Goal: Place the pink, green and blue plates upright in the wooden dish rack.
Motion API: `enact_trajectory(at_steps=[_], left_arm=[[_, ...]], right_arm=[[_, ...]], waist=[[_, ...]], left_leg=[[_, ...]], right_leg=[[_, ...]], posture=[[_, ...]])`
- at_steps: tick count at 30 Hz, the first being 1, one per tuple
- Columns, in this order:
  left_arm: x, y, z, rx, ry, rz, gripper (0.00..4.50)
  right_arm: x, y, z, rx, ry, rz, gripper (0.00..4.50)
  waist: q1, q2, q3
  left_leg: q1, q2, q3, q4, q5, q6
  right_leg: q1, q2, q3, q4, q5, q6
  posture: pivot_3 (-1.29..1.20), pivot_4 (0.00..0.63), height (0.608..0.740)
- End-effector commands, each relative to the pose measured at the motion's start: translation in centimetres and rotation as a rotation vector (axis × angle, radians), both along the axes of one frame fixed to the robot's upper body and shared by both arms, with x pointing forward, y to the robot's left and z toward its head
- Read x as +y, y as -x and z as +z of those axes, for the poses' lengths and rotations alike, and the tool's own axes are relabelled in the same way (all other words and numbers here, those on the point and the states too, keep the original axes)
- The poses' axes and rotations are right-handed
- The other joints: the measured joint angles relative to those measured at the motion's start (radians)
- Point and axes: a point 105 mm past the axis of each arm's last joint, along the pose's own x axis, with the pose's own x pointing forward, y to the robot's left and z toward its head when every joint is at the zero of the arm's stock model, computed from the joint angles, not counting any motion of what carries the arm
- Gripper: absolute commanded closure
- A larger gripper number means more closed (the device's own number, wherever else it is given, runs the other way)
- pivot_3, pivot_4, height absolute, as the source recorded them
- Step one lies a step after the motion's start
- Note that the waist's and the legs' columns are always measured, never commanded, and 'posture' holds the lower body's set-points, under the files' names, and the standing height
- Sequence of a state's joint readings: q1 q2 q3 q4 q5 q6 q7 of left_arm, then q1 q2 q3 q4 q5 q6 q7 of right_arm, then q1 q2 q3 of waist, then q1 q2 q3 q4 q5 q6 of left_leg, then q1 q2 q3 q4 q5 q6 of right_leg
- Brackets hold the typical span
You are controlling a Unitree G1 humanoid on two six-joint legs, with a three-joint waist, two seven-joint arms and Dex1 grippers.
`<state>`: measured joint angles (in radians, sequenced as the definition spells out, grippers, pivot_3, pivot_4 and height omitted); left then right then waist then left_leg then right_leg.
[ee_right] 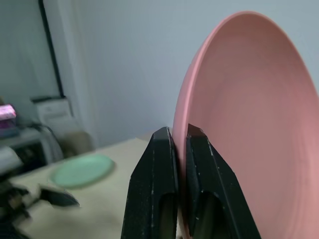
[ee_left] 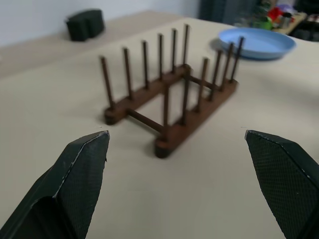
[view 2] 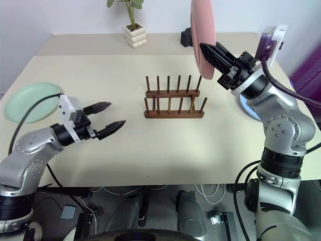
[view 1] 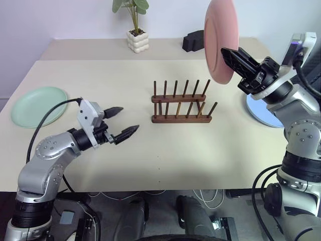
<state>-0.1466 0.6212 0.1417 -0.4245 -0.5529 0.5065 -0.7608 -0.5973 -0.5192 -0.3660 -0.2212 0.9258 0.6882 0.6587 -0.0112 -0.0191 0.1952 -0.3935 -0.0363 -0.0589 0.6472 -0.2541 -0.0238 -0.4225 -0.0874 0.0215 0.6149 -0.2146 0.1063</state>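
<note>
the table (view 1: 150, 165) carries the whole work area. none of the three plates is in place at this moment, so the task reads as barely begun: one plate in hand, two untouched.

the wooden dish rack (view 1: 180, 104) stands near the middle of the table, both rows of pegs upright and every slot vacant.

the pink plate (view 1: 219, 40) is held in the air on edge, above and to the right of the rack, well clear of the pegs. the right claw (view 1: 231, 56) is clamped on its rim; in the right wrist view the two fingers pinch the plate edge between them with almost no gap. the plate already stands roughly vertical, which suits a slot, but it has yet to be brought down between the pegs.

the green plate (view 1: 39, 106) lies flat near the left edge of the table, apart from the rack and apart from either claw.

the blue plate (ee_left: 256, 43) lies flat on the table to the right of the rack, partly hidden behind the right arm in the head views.

the left claw (view 1: 123, 122) hovers low over the table between the green plate and the rack, fingers spread wide, holding nothing.

judgement: zero of three placed. remaining: seat the pink plate, then fetch, tip up and seat the green and blue plates.
</note>
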Motion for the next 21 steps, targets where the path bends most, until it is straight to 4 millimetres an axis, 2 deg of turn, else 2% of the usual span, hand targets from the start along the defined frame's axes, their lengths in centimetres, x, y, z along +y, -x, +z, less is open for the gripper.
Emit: enact_trajectory(at_steps=[1, 10, 21], left_arm=[[-1.0, 0.4, 0.9, -0.059, -0.002, -0.03, 0.02], [-2.7, 0.8, 1.0, -0.05, 0.04, -0.083, 0.02], [-3.3, 0.9, 1.1, -0.055, 0.051, -0.104, 0.02]], right_arm=[[-0.4, 1.0, 1.1, -0.027, -0.052, 0.028, 4.5], [-1.2, 0.2, -1.4, 0.097, -0.085, 0.019, 4.5], [-1.9, -0.7, -3.1, 0.198, -0.146, 0.017, 4.5]], waist=[[-0.001, 0.0, 0.0], [-0.001, 0.0, 0.0], [-0.002, 0.0, 0.0]], left_leg=[[0.0, 0.0, 0.0, 0.0, 0.0, 0.0], [0.0, 0.0, 0.0, 0.0, 0.0, 0.0], [0.0, 0.0, 0.001, 0.0, 0.0, 0.0]], right_leg=[[0.0, 0.0, 0.0, 0.0, 0.0, 0.0], [0.0, 0.0, 0.0, 0.0, 0.0, 0.0], [0.0, 0.0, 0.0, 0.0, 0.0, 0.001]], posture=[[0.0, 0.15, 0.73], [0.0, 0.15, 0.73], [0.0, 0.15, 0.73]])
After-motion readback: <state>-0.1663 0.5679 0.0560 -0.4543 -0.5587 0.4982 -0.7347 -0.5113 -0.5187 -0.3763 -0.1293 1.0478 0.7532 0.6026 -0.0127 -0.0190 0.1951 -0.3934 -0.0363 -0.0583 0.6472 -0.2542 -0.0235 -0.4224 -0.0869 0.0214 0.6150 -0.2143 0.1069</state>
